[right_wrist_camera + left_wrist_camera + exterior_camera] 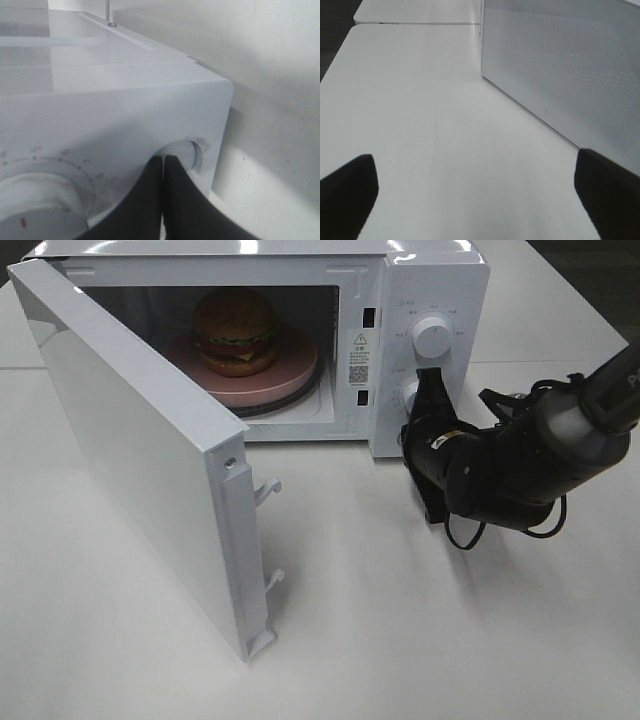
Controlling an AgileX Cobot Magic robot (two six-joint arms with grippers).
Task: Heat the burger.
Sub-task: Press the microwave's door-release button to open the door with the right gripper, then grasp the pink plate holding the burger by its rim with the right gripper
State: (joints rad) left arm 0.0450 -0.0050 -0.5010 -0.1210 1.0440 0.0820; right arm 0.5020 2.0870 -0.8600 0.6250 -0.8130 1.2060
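Burger (236,332): inside the microwave (430,285) toward the bench's (400,640) far edge, door (130,440) open, on a pink plate (292,370). Loading looks done; closing and timing remain. Right gripper (431,390) near the lower knob (408,393), jaws closed, empty; left gripper (475,200) jaws wide, empty.

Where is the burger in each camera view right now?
Exterior high: burger on the pink plate inside the open microwave, upper centre.
Left wrist: not in it.
Right wrist: not in it.
Shared landmark: the microwave, door in left wrist, dial in right wrist.
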